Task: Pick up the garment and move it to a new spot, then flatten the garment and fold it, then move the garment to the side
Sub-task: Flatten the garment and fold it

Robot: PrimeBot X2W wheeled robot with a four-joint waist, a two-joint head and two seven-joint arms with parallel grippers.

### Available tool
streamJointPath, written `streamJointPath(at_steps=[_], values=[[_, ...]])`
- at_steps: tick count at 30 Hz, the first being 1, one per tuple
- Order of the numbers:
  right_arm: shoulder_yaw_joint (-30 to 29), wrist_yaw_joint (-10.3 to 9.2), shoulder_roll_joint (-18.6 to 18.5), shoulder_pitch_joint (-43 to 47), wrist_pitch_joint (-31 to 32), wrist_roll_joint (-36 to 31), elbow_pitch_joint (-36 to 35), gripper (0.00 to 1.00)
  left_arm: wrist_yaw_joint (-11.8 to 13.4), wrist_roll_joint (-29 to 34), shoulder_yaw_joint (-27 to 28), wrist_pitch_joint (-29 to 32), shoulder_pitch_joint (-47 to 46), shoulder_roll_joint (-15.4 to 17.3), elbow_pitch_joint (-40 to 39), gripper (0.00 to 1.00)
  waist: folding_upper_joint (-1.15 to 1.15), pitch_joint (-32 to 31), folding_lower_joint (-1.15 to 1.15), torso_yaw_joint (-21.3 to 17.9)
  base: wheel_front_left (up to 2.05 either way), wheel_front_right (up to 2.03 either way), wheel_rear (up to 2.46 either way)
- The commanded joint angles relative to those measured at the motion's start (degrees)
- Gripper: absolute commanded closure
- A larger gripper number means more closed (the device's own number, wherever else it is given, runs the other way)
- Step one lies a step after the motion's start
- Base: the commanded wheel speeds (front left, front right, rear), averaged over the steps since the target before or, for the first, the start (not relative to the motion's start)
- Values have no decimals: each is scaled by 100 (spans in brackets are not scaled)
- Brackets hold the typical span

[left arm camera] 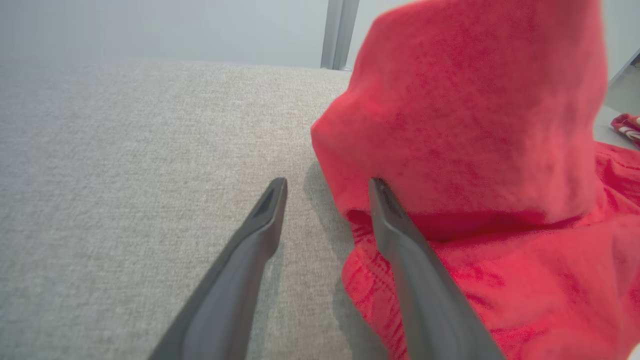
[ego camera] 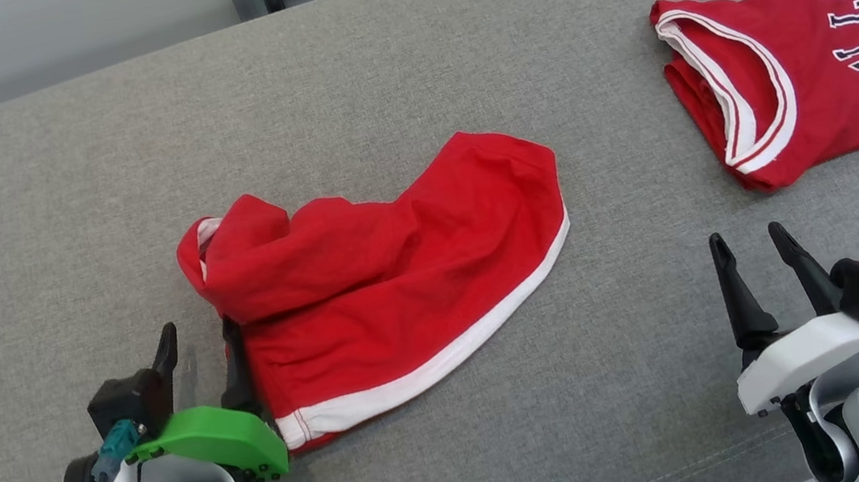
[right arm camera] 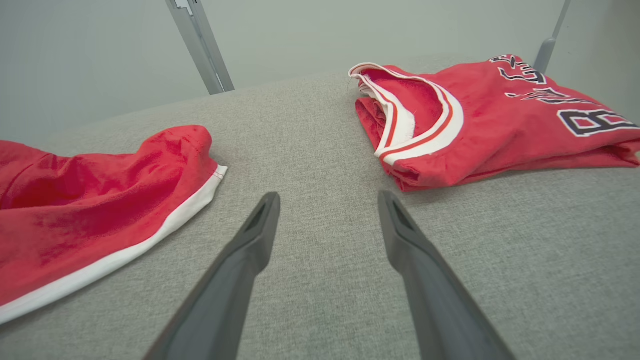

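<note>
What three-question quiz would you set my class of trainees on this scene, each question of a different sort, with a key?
1. True or false: the right gripper is shut on the folded jersey.
2. Choose one. The left gripper is: A) open, at the edge of the crumpled red garment; B) shut on the jersey; C) holding the garment up in the air.
3. Fill in: the word printed on the jersey is ____.

Key: 1 false, it is open over bare grey fabric; 2 A; 3 BULLS.
</note>
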Motion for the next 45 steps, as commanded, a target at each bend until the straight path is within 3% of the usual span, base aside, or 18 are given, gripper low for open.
streamJointPath(at_steps=[1,10,19,20,21,22,34,41,42,43,44,45], values=[[-1,-6,9,57,-20,28,31,0,-59,-76,-20,2,81,-15,56,0,0,-156,0,103,0,0,0],[90,-6,23,50,-20,51,117,0,-306,-692,-469,194,-94,-56,926,0,0,-229,0,132,0,0,0],[12,-6,-5,112,-20,62,137,0,-423,-1462,-1077,334,-289,-57,1131,0,0,-164,0,11,0,0,0],[8,-6,-5,116,-20,59,143,0,-428,-1504,-1125,332,-288,-57,1150,18,0,-162,0,12,0,0,0],[3,-6,-4,116,-20,59,150,0,-431,-1489,-1164,287,-308,-57,1151,65,0,-159,0,15,0,0,0],[-2,-6,0,113,-20,62,158,0,-434,-1460,-1189,235,-331,-57,1145,100,0,-154,0,19,0,0,0],[31,-6,8,-62,-20,105,126,0,2,-1143,-698,-5,-800,343,911,100,0,100,0,-20,0,0,0],[41,-6,-13,-110,-20,119,127,0,103,-894,-461,-8,-1060,663,1063,100,0,205,0,-146,0,0,0],[41,-6,-13,-109,-20,118,126,0,127,-840,-436,-8,-1083,711,1075,86,0,207,0,-158,0,0,0],[38,-6,-12,-105,-20,119,129,0,143,-789,-418,-8,-1085,738,1087,29,0,201,0,-167,0,0,0],[38,-6,-12,-105,-20,119,129,0,143,-789,-418,-8,-1085,738,1087,29,0,201,0,-167,0,0,0],[30,-6,-13,-95,-20,117,137,0,175,-756,-383,-8,-1072,737,1094,0,0,181,0,-170,0,0,0]])
